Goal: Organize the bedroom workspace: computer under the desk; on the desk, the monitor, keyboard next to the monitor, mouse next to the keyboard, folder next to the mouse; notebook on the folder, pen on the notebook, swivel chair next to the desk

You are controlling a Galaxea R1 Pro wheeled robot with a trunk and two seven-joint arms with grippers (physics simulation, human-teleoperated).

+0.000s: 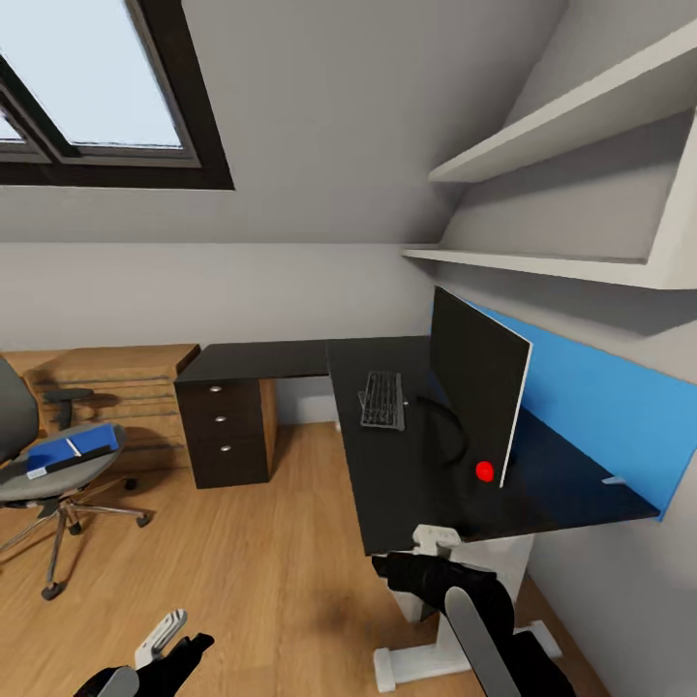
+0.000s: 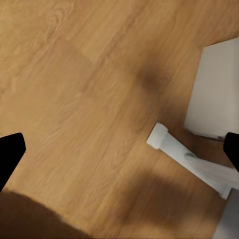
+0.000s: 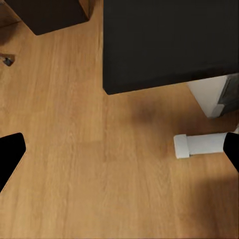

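Note:
The black L-shaped desk (image 1: 407,474) stands at the right, with the monitor (image 1: 476,395) upright on it and the keyboard (image 1: 382,399) beside the screen. At the left, the grey swivel chair (image 1: 44,474) carries the blue folder (image 1: 92,442). A thin whitish pen (image 1: 75,447) lies on the folder and a dark notebook (image 1: 60,466) lies along its near edge. The mouse is out of view. My left gripper (image 2: 119,154) hangs open over bare floor, low at the left (image 1: 177,636). My right gripper (image 3: 119,152) is open near the desk's front corner (image 1: 426,550).
A white block (image 2: 214,89) and a white desk foot (image 3: 199,145) sit under the desk; I cannot tell whether the block is the computer. A black drawer unit (image 1: 227,431) and a wooden nightstand (image 1: 121,387) stand at the back. A blue wall panel (image 1: 600,407) runs behind the monitor.

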